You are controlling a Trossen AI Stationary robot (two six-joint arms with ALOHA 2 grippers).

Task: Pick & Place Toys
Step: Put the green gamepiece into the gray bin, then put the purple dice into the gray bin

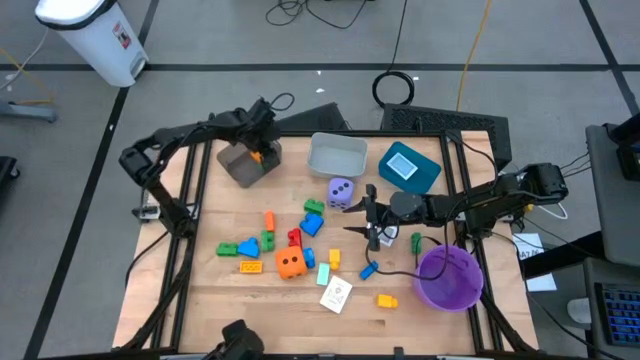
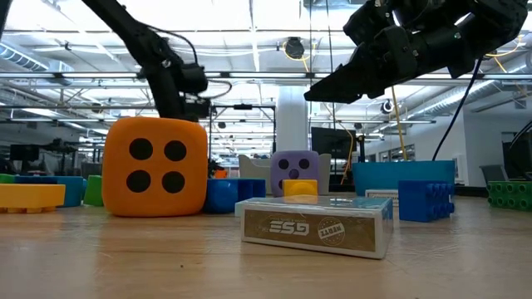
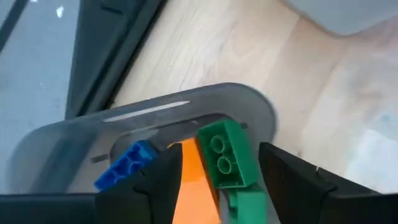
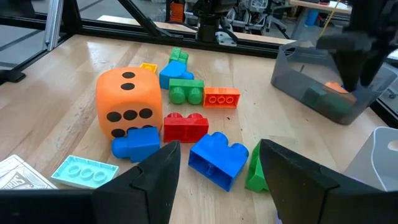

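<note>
My left gripper point(image 1: 258, 150) hangs over the dark grey bin point(image 1: 245, 165) at the table's far left, pointing steeply down. In the left wrist view it point(image 3: 214, 180) is open, its fingers on either side of a green block point(image 3: 227, 155) and an orange block point(image 3: 193, 180). These lie in the bin beside a blue block point(image 3: 124, 165). My right gripper point(image 1: 368, 222) hovers open and level over the table's middle right, pointing towards a blue block point(image 4: 217, 158). An orange die point(image 1: 291, 263), a purple die point(image 1: 341, 192) and several small blocks lie on the table.
A light grey bin point(image 1: 336, 155) and a teal bin point(image 1: 410, 167) stand at the far edge. A purple bowl point(image 1: 448, 278) sits at the near right. A card box point(image 1: 336, 295) and a yellow block point(image 1: 386, 299) lie near the front.
</note>
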